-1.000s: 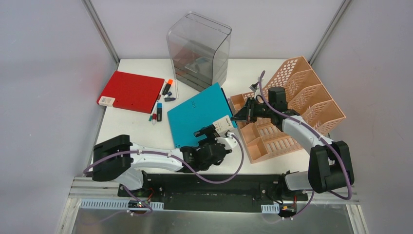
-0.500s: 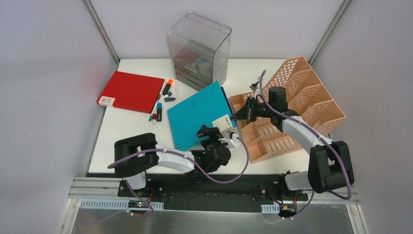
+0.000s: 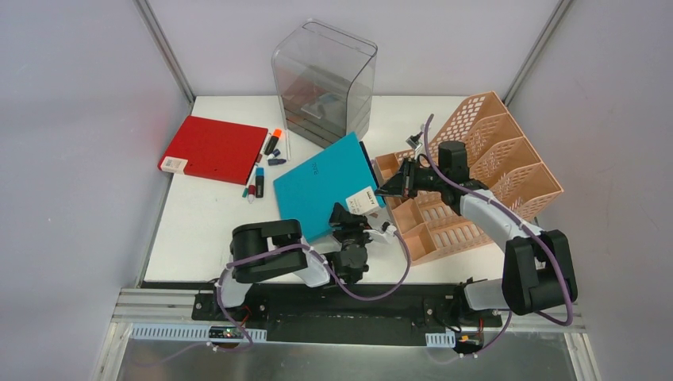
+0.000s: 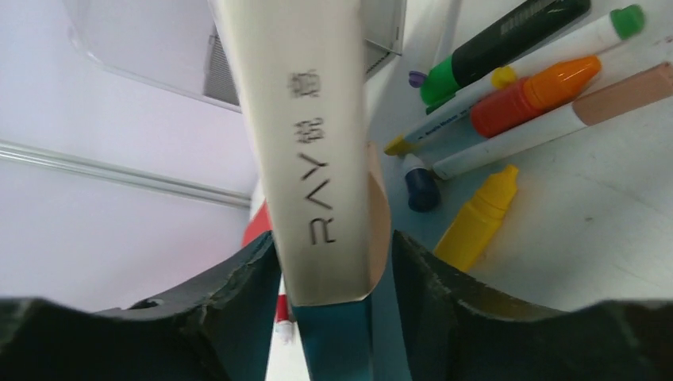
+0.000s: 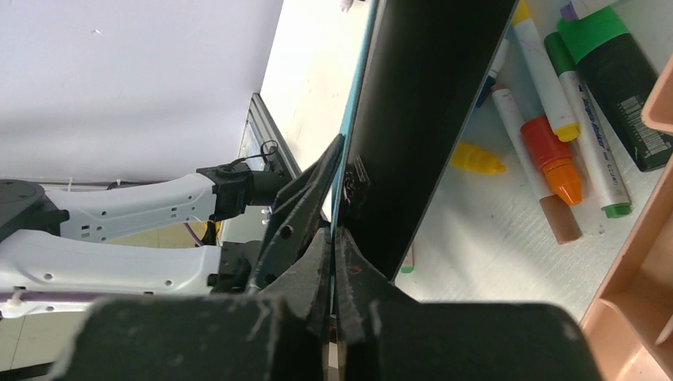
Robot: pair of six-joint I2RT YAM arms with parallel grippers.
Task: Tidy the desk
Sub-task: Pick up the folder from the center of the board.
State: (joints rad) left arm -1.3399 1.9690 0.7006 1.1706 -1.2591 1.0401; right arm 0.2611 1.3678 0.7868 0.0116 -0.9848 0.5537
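A teal binder (image 3: 321, 186) is held tilted above the white desk (image 3: 198, 226). My left gripper (image 3: 349, 216) is closing on its near corner. In the left wrist view the jaws (image 4: 333, 270) straddle its white-labelled spine (image 4: 305, 119). My right gripper (image 3: 394, 189) is shut on the binder's right edge. In the right wrist view the fingers (image 5: 333, 238) pinch the thin teal cover, with the black inside face (image 5: 421, 111) beside them.
A red folder (image 3: 213, 148) lies at the back left, with loose markers (image 3: 266, 163) beside it. More markers (image 4: 524, 95) lie under the binder, also in the right wrist view (image 5: 555, 151). A clear grey drawer box (image 3: 324, 83) stands at the back. A peach lattice file rack (image 3: 476, 175) stands on the right.
My left arm has folded in to the right and its gripper has turned, tilting the binder's near edge up and steeper. The right arm has barely moved.
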